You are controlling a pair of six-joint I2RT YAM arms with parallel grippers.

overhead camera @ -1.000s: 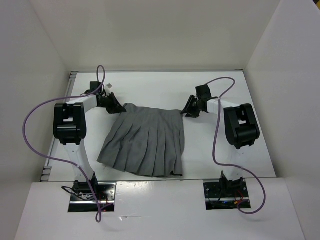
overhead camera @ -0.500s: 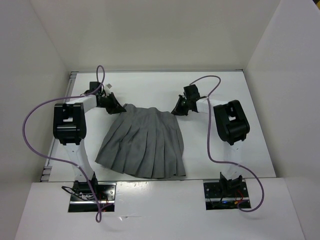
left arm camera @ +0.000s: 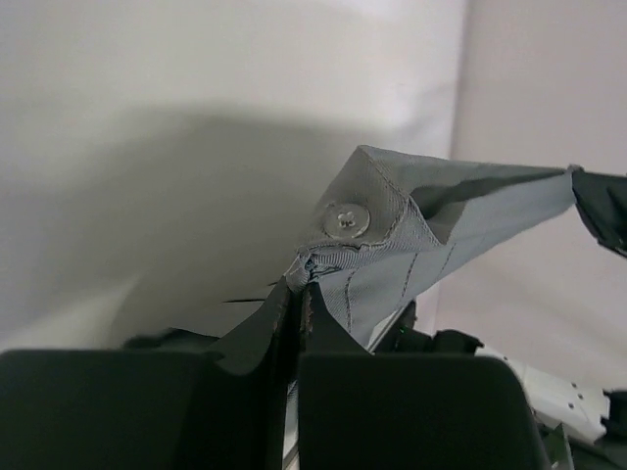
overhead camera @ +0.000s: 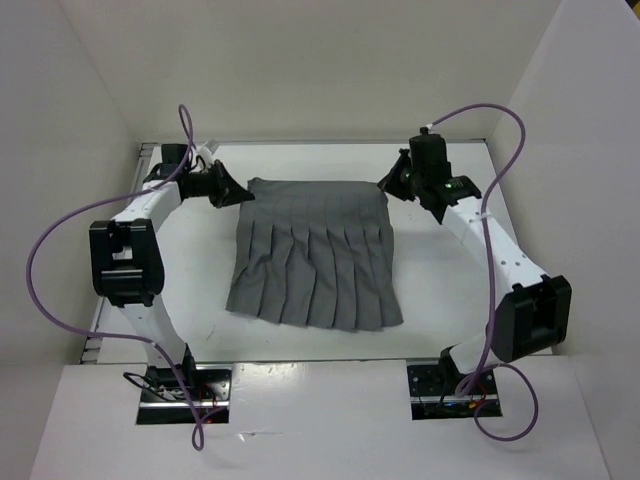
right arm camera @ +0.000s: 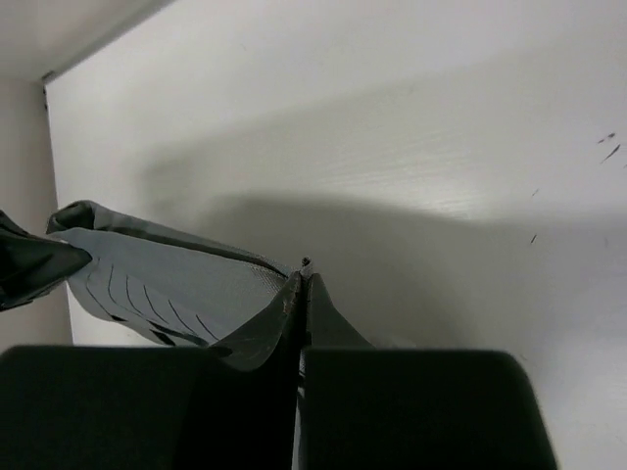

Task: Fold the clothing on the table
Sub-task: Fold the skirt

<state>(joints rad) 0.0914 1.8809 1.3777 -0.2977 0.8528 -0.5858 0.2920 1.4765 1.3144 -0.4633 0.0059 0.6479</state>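
My left gripper point(overhead camera: 243, 191) and right gripper point(overhead camera: 388, 184) each pinch tight a waistband corner of the thin mid-grey pleated skirt point(overhead camera: 315, 260), stretching it taut, likely to flatten it for folding.

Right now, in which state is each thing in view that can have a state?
skirt: unfolded, pleats spread out, waistband pulled straight between the two end effectors, hem toward the arm bases.
left end effector: shut on the left corner of the skirt's waistband.
right end effector: shut on the right corner of the skirt's waistband.
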